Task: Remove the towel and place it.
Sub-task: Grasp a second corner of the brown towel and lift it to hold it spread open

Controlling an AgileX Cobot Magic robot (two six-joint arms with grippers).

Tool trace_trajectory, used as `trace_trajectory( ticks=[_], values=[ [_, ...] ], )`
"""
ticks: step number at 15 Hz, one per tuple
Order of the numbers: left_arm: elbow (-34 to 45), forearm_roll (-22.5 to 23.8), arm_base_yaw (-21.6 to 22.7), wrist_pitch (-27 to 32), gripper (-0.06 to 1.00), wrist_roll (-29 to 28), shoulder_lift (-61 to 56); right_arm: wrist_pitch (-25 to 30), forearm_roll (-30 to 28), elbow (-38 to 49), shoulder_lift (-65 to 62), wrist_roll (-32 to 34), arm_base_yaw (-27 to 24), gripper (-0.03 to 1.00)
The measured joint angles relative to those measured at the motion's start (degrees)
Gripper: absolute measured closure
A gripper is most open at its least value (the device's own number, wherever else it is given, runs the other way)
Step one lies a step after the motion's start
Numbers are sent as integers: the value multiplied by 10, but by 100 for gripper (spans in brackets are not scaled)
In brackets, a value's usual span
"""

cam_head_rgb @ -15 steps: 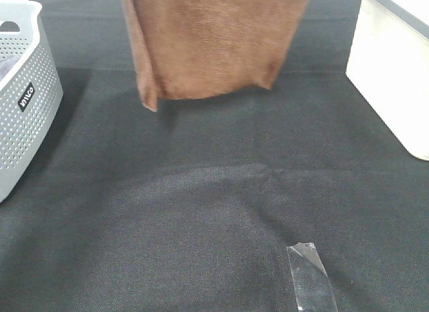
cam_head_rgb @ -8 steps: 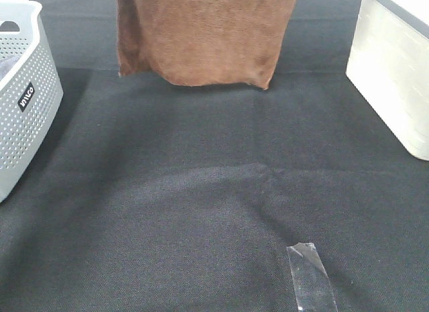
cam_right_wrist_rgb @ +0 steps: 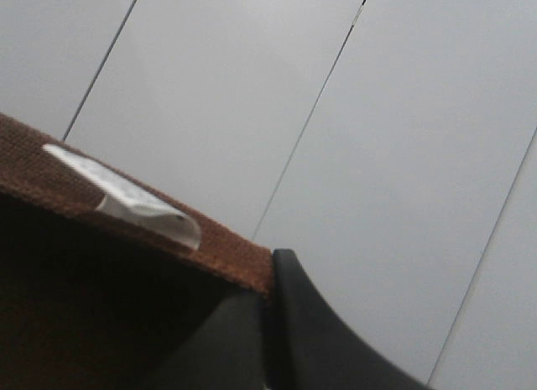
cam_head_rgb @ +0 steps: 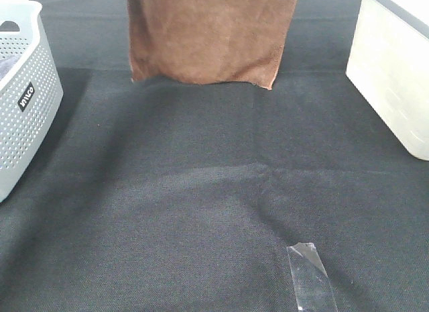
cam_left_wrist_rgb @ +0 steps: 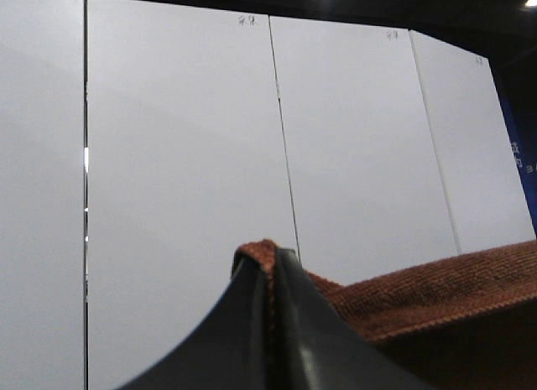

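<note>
Wrist views: left claw (cam_left_wrist_rgb: pixel 270 271) and right claw (cam_right_wrist_rgb: pixel 267 283) both tight on corners of the towel (cam_head_rgb: pixel 211 37).

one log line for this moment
towel: hanging over black cloth | left end effector: shut on towel | right end effector: shut on towel

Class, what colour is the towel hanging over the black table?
The towel is rust-brown, clearest in the exterior high view.

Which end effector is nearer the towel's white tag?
Right. The right end effector grips the towel hem beside its tag; the left end effector pinches another corner.
</note>
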Motion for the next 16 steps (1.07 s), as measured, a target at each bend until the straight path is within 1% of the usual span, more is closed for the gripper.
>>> trace_trajectory(
  ticks=[1, 2, 3, 4, 5, 6, 8, 9, 11, 12, 15, 16],
  values=[
    [0, 0, 0, 8, 94, 0, 6, 5, 0, -1, 2, 1, 0, 97],
    [0, 0, 0, 30, 94, 0, 9, 14, 0, -1, 2, 2, 0, 97],
    [0, 0, 0, 63, 94, 0, 9, 35, 1, -1, 2, 4, 0, 97],
    [-1, -1, 0, 100, 94, 0, 9, 69, 8, -1, 2, 11, 0, 97],
    [-2, -4, 0, 144, 94, 0, 9, 108, 22, -1, 2, 21, 0, 97],
    [-2, -16, 0, 224, 94, 0, 9, 173, 41, -1, 2, 30, 0, 97],
    [-2, -38, 0, 306, 94, 0, 3, 260, 54, -1, 2, 30, 0, 97],
    [-2, -56, 0, 355, 94, 0, -1, 300, 60, -1, 2, 31, 0, 97],
    [-3, -98, 0, 442, 94, 1, -6, 362, 63, -1, -6, 24, 0, 97],
    [-3, -119, 0, 483, 94, 11, -10, 406, 63, -1, -13, 14, -1, 97],
    [-3, -179, 2, 618, 94, 70, -34, 532, 70, -1, -31, -5, -6, 97],
    [-3, -187, 3, 659, 94, 76, -44, 573, 72, -1, -33, -10, -7, 97]
  ],
)
